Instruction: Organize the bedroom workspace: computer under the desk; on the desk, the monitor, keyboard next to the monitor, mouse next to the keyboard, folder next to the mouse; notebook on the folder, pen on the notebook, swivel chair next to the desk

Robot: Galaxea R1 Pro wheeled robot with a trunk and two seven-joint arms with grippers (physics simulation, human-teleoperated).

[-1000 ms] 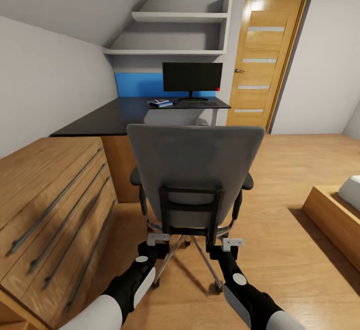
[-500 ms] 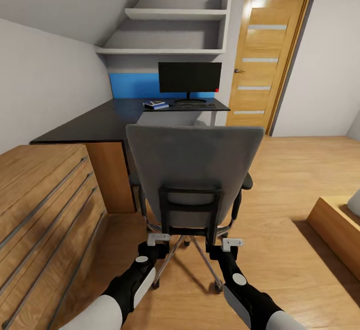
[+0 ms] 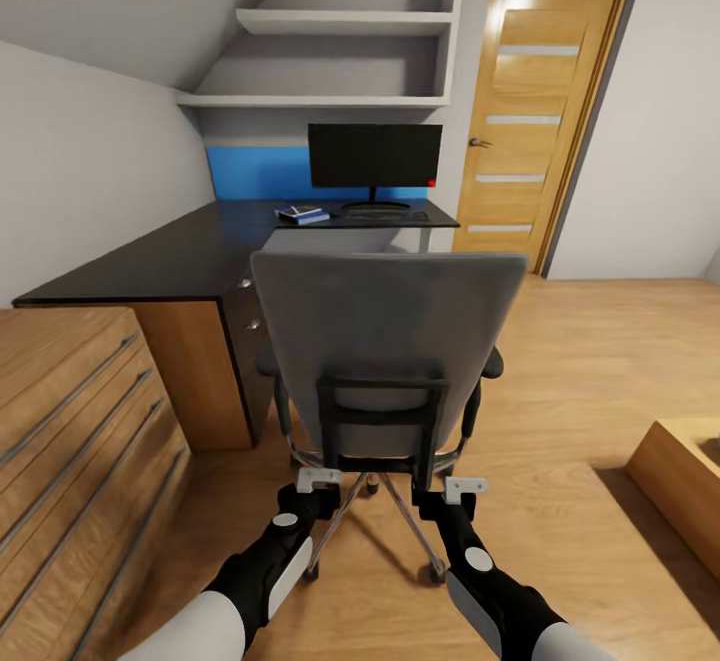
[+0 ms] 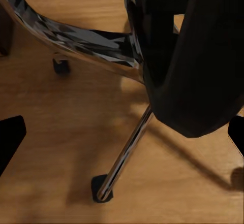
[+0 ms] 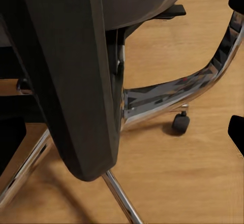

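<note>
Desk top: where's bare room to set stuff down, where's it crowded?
Free: the near wing of the desk, from the wooden drawer unit back to the corner. Crowded: the far end, where the folder, keyboard and monitor sit together.

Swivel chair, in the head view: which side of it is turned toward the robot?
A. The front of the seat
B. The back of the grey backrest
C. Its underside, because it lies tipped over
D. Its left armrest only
B: the swivel chair stands upright with the rear of its grey backrest and the black frame bracket facing the camera, and beyond it are the desk and the monitor.
</note>
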